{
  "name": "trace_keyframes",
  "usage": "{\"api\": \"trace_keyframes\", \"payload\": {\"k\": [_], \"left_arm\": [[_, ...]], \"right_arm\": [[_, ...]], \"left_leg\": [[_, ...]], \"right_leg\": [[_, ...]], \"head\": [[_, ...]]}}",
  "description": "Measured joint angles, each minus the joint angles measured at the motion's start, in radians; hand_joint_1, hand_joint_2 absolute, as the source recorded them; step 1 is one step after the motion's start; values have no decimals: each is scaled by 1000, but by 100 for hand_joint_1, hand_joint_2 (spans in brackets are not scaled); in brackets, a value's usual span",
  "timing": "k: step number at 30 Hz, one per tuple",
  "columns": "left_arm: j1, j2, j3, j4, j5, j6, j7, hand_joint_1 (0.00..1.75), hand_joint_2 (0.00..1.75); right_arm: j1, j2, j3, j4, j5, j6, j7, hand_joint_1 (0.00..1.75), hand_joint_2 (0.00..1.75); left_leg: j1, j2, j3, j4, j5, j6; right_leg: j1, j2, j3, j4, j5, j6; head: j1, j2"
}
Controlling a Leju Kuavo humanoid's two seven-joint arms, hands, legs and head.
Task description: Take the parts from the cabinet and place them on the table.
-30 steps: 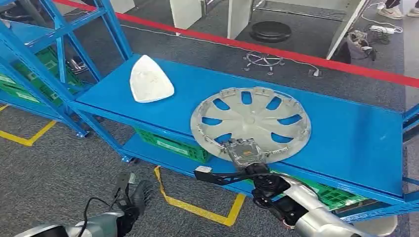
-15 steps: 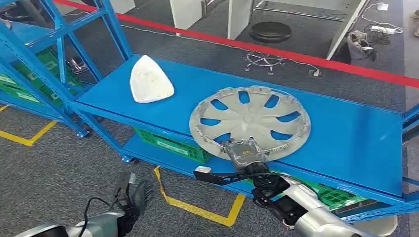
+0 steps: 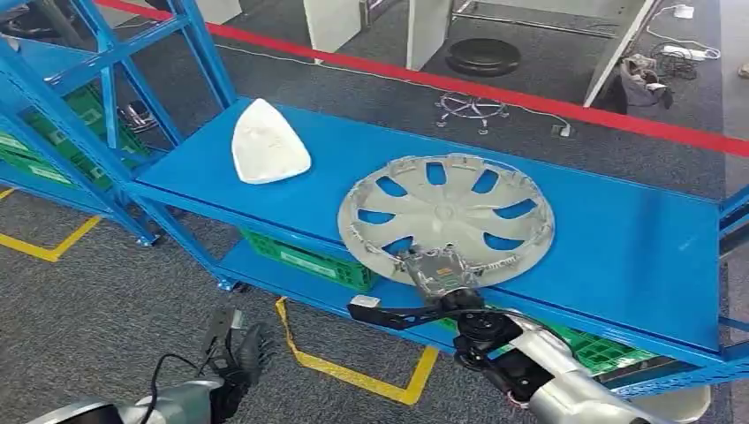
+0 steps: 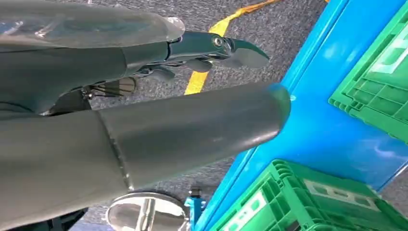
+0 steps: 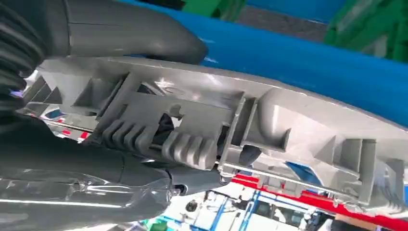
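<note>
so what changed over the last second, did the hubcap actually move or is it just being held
Barely. The right hand keeps its grip on the near rim of the hubcap, which has crept slightly left along the blue shelf, its near edge perhaps lifted a touch. The white part stayed put, and the left hand still hangs low, holding nothing.

Grey hubcap [image 3: 447, 218], slotted, inner side up, flat on blue shelf [image 3: 618, 238], near rim pinched by right hand [image 3: 439, 272]. White triangular part [image 3: 268, 143] lies well apart from those fingers, same shelf.
</note>
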Motion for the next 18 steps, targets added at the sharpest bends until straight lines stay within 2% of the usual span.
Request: {"api": "trace_keyframes", "payload": {"k": [9,18], "left_arm": [[18,5,0,0,9,6,-29,0,0],[25,15,0,0,-19,37,-66,0,0]], "right_arm": [[-15,-70,-132,-248,-186,2,-2,175,175],[-11,-176,-287,-549,-429,-2,-25,175,175]], "left_leg": [[0,0,-2,0,0,0],[0,-1,-3,0,0,0]], "right_leg": [[0,0,0,0,0,0],[0,0,-2,0,0,0]], "head": [[0,0],[0,0]]}}
